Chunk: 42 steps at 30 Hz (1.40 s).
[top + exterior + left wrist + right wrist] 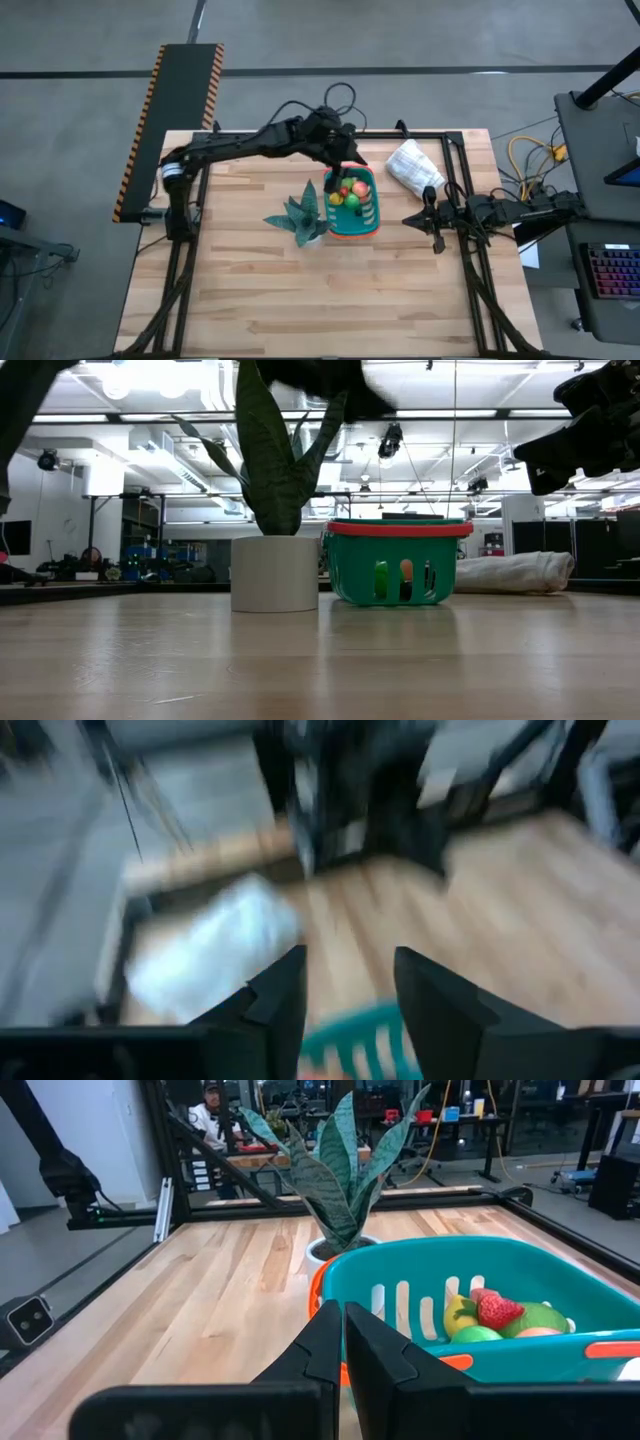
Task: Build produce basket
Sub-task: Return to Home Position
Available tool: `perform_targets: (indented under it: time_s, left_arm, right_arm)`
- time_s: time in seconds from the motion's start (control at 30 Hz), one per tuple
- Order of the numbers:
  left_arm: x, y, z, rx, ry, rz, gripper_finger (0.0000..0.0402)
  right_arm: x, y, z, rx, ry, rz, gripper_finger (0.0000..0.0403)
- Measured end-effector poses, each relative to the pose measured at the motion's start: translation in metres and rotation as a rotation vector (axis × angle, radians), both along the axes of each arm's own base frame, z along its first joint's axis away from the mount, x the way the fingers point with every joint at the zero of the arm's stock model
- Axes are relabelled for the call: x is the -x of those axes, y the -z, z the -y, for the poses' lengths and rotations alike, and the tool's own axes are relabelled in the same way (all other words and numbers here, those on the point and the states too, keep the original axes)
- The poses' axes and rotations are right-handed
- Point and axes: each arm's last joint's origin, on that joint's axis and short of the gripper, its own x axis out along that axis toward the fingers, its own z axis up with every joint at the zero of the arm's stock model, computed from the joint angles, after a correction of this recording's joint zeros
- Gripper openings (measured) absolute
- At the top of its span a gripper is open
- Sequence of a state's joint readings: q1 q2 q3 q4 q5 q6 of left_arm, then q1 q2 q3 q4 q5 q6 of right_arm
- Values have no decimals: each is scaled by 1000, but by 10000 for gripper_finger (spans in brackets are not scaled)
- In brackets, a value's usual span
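The teal basket [366, 222] with an orange band stands on its bottom at the table's middle; it also shows in the low view [398, 565] and the right wrist view [520, 1275]. Inside lies the produce [348, 192]: a red strawberry [497, 1308], a yellow piece [459, 1316] and green pieces. My left gripper [345, 990] hovers open above the basket's far end [349, 158], with nothing between its fingers. My right gripper [408, 219] waits shut to the basket's right, pointing at it [343, 1342].
A potted spiky-leaved plant [305, 220] stands close against the basket's left side. A white bag [413, 168] lies at the far right, behind the basket. The near half of the wooden table [320, 300] is bare. A person sits in the room beyond [210, 1110].
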State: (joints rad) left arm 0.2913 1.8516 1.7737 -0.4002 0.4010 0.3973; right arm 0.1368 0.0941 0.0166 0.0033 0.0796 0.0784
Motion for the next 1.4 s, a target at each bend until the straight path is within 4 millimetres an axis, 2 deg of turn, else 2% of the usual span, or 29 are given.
perform_targets:
  time_s: [0.13, 0.23, 0.37, 0.5, 0.63, 0.73, 1.17, 1.27, 1.4]
  left_arm:
    - [19, -42, 37, -94, -44, 134, 108]
    - [32, -56, 68, -207, -167, 155, 85]
    - [50, -59, 108, -267, -240, 220, 59]
    - [68, -37, 131, -250, -190, 252, 42]
    - [91, -3, 138, -238, -226, 253, 34]
    - [117, 9, 136, -245, -296, 284, 33]
    - [260, 39, 121, -157, -434, 344, 33]
    - [281, 44, 119, -134, -439, 371, 33]
    - [294, 55, 117, -123, -424, 376, 33]
  right_arm:
    - [0, 0, 0, 0, 0, -3, 9]
    - [0, 0, 0, 1, 0, -4, 9]
    - [-1, 1, 0, 1, 0, -8, 9]
    - [-1, 1, 0, 1, 0, -10, 9]
    - [-1, 1, 0, 2, 0, -13, 9]
    - [-1, 1, 0, 2, 0, -14, 9]
    - [-1, 2, 0, 3, 0, -25, 9]
    - [-1, 2, 0, 3, 0, -25, 9]
    - [-1, 2, 0, 4, 0, -26, 9]
